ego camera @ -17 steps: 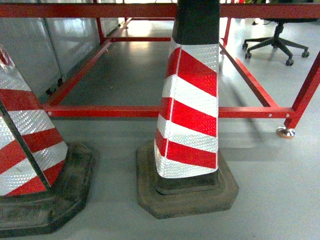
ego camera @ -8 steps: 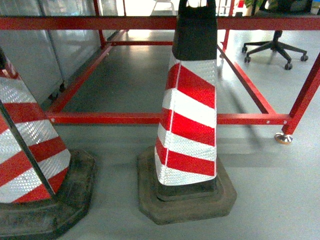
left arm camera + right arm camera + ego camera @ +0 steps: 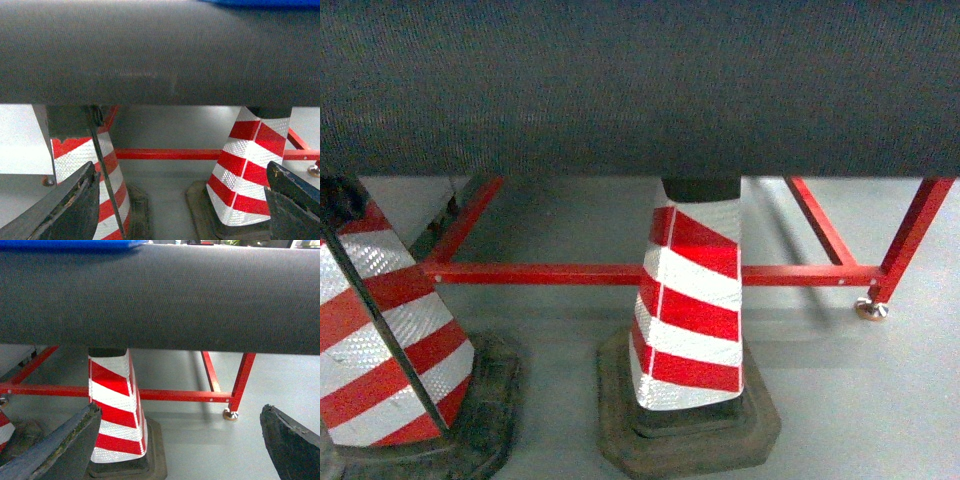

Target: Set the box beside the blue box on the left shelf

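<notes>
On the left of the head view a red-and-white striped traffic cone (image 3: pixel 390 340) stood on the grey floor (image 3: pixel 860 400), with a second cone (image 3: pixel 690 310) near the middle in front of a red metal frame (image 3: pixel 570 272), all under a dark fabric-covered worktop (image 3: pixel 640 85). The left gripper (image 3: pixel 185 200) had its fingers (image 3: pixel 65 210) spread wide, holding nothing, below the worktop edge. The right gripper (image 3: pixel 180 440) was likewise wide apart and empty, and the box (only a bright-blue sliver (image 3: pixel 65 244) showed) lay on top of the worktop at its far edge.
</notes>
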Robot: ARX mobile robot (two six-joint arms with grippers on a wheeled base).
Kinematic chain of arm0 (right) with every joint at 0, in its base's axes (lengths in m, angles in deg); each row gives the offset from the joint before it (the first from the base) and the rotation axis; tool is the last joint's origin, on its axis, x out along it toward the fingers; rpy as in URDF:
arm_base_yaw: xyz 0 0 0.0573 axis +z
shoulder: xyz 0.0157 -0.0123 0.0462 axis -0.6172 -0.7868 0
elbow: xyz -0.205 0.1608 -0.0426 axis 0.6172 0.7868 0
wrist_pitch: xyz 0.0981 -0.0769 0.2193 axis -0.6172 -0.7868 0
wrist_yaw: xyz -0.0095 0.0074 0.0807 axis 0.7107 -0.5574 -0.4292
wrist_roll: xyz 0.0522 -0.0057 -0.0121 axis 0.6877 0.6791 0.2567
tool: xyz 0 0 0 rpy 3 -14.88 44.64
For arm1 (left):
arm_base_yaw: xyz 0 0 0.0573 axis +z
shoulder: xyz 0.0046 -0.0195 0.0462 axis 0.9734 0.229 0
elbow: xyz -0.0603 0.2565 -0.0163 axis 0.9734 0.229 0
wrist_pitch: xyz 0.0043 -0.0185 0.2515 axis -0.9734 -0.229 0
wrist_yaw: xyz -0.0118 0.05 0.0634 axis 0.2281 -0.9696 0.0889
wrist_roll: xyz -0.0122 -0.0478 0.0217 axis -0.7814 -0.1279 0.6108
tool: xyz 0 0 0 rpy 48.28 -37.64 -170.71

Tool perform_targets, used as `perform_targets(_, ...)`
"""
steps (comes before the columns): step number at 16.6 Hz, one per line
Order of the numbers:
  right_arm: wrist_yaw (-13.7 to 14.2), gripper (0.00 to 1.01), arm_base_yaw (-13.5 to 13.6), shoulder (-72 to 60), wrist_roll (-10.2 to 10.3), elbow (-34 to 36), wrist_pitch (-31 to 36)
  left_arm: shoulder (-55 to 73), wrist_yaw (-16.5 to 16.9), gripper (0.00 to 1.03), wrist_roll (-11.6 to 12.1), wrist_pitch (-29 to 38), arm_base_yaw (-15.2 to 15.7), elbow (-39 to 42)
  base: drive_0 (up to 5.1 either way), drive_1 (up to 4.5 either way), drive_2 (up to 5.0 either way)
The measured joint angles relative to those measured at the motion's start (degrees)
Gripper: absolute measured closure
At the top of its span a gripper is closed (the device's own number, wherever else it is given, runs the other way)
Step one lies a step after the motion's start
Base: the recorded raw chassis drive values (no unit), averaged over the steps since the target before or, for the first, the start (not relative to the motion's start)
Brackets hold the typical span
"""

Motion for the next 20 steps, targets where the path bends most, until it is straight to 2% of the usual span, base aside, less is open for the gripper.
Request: perform_targets(20, -0.07, 0.03, 0.00, 0.00, 0.07, 0.00, 0.28, 0.00, -0.04, 0.05, -0.02, 0.35, 0.00, 0.00, 0.0, 0.00, 0.0)
